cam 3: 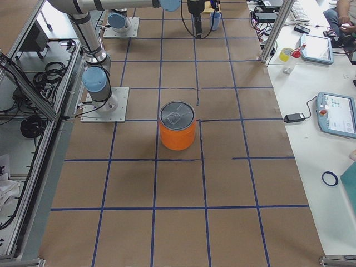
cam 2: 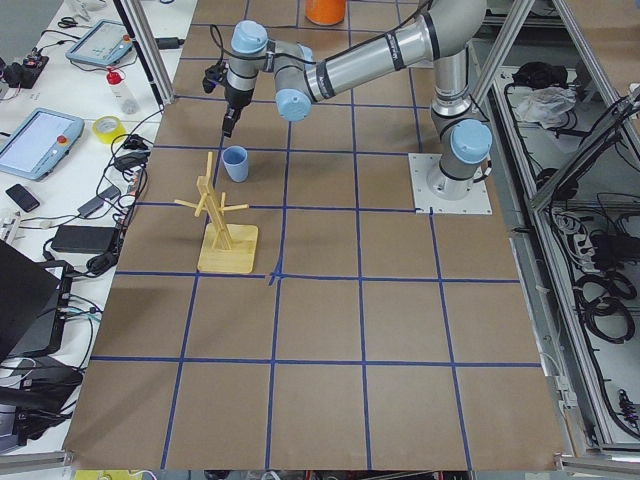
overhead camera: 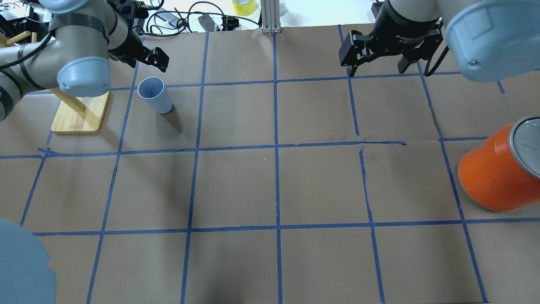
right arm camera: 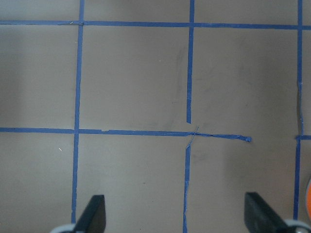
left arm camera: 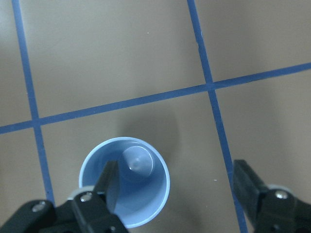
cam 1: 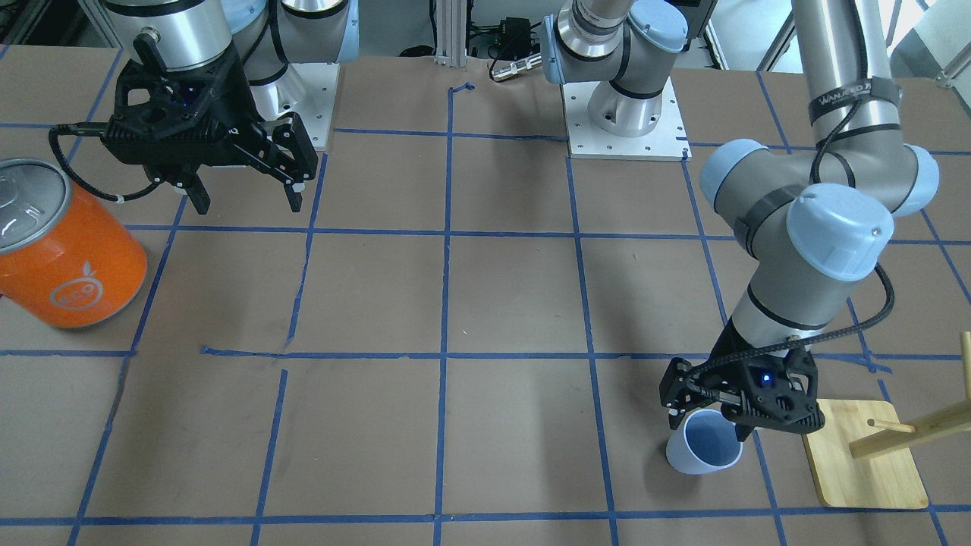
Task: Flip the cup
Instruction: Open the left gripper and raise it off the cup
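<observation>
The pale blue cup stands upright, mouth up, on the brown table by the far left corner; it also shows in the overhead view and the left wrist view. My left gripper is open and hovers just above the cup. In the left wrist view one finger overlaps the cup's mouth and the other is well off to the side. My right gripper is open and empty, raised over the table's other side, far from the cup.
A wooden peg stand on a board stands right beside the cup. A large orange can with a silver top sits at the right end of the table. Blue tape lines grid the table.
</observation>
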Available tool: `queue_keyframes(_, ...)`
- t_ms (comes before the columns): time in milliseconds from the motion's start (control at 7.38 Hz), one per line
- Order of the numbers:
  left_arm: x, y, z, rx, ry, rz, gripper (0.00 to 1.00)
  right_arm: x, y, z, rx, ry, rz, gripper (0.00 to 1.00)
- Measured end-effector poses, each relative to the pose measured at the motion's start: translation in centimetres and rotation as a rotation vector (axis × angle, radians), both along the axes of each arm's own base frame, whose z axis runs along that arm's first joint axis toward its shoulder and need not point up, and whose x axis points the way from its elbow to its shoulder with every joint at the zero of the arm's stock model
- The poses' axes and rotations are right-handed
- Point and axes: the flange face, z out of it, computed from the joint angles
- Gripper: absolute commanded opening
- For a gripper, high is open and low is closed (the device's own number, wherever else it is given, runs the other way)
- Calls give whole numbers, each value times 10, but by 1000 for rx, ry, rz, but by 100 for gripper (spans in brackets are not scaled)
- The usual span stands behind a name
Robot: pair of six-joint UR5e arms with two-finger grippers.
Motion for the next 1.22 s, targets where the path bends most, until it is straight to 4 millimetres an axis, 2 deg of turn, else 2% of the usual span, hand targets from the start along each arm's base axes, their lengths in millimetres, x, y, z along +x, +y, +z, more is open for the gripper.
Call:
queue_keyframes(135, -6, 21, 30, 34, -21, 0, 90, 0, 0, 0, -1, 0, -2, 100)
queue_keyframes(406, -26, 74, 81, 132, -19, 17, 100, 0, 1, 1, -2, 0, -8, 100)
queue_keyframes(677, -42, 128, 118, 222, -3, 60, 100, 0, 1, 1, -3, 0, -9, 100)
queue_keyframes(948, -49, 163, 139, 285, 8, 92, 100, 0, 0, 1, -3, -1, -9, 100)
queue_keyframes(1219, -52, 168, 139, 302, 20, 110, 100, 0, -1, -1, 0, -4, -10, 100)
